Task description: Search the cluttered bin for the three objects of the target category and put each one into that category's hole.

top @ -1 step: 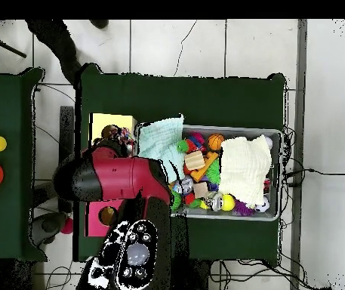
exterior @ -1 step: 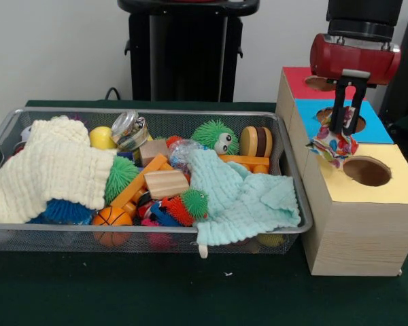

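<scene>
Soft, even indoor light, faint shadows under the bin (exterior @ -1 step: pixel 289 234), no glare.

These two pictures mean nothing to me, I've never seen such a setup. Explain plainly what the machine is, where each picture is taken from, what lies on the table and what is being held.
The machine is a robot arm, red and black, ending in a gripper that works like a hand. One picture looks across the table at the robot; the other looks straight down from above, where the red arm hides much of the box.

On the green table sits a wire mesh bin full of clutter: a cream cloth, a mint cloth, a small basketball, spiky rubber balls, wooden blocks. Beside it stands a wooden box with three round holes, on red, blue and yellow tops.

The gripper is shut on a small colourful patterned piece, seemingly fabric, hanging between the blue hole and the yellow hole.
</scene>
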